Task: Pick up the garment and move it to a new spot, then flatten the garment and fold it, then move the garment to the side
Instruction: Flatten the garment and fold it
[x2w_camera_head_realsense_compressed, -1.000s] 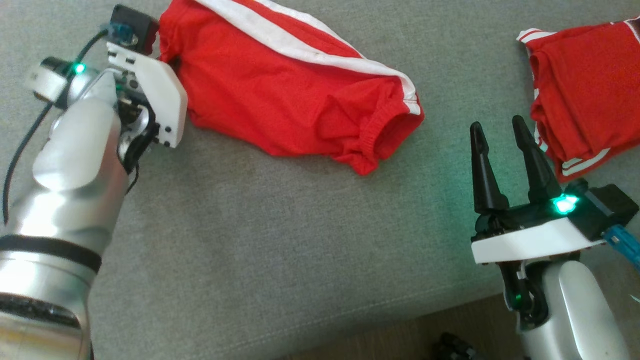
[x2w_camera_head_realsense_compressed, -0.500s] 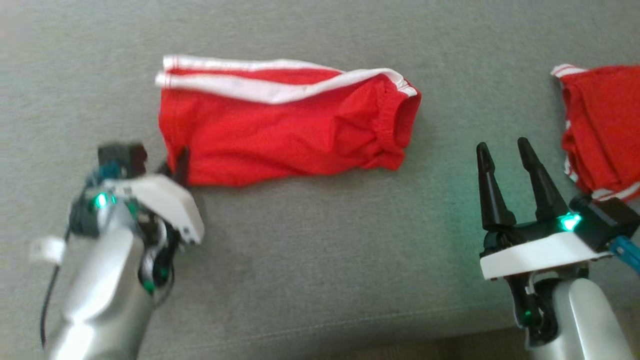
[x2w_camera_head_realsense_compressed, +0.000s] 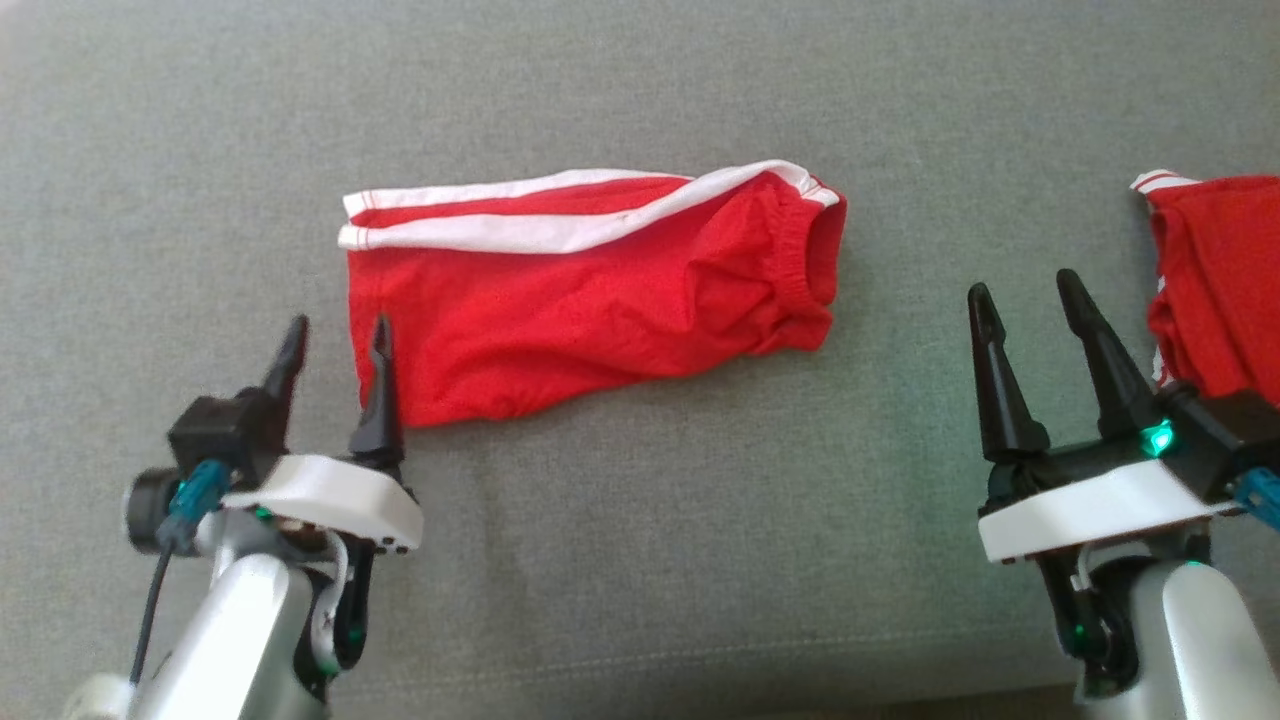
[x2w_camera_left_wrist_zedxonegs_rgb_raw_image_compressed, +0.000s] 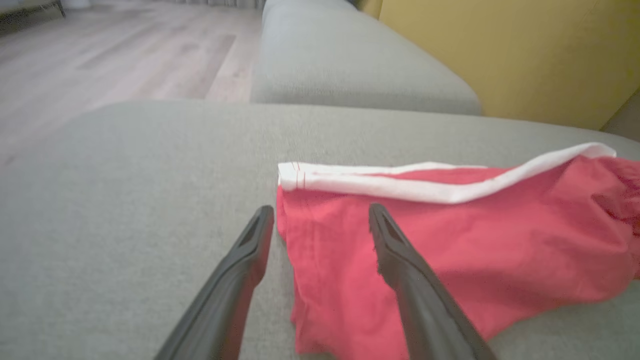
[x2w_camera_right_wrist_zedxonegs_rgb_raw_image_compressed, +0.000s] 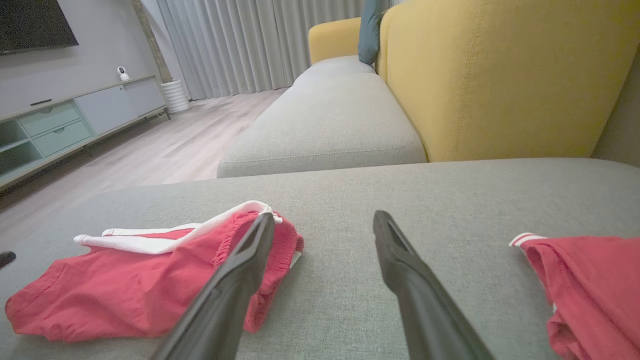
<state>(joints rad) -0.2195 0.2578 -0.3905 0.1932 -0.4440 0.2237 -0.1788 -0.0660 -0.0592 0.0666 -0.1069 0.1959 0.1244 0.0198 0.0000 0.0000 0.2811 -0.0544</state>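
Jaws on the left gripper (x2w_camera_head_realsense_compressed: 340, 322) stand apart, clamped on nothing. The shorts (x2w_camera_head_realsense_compressed: 590, 290) lie just ahead of it and toward its inner side, flat on the cushion (x2w_camera_head_realsense_compressed: 640, 560). Their near corner sits between its two fingers, and the inner finger crosses the hem. From the wrist view I cannot say for sure whether that finger touches the cloth or hangs just over it.

The right gripper (x2w_camera_head_realsense_compressed: 1023, 283) is likewise spread and empty, with bare cushion between its fingers. The shorts' elastic waist lies ahead and to its inner side, near but apart. Another red garment (x2w_camera_head_realsense_compressed: 1215, 280) lies just past its outer finger. Farther on, beyond the shorts, a yellow backrest (x2w_camera_right_wrist_zedxonegs_rgb_raw_image_compressed: 500, 75) rises.

The shorts look folded lengthwise, with the white stripes along the far edge and the cloth rumpled toward the waist. I judge the shift to the side is not yet done.

Several things could go wrong from here:
- If the inner left finger is caught in the hem, any pull away would drag that corner and open the fold.
- A pinch at the corner could take only the top layer, so the fold peels apart on lifting.
- A drift outward by the right gripper could snag the other garment.
- Pressing deep could nip the soft cushion along with the cloth.
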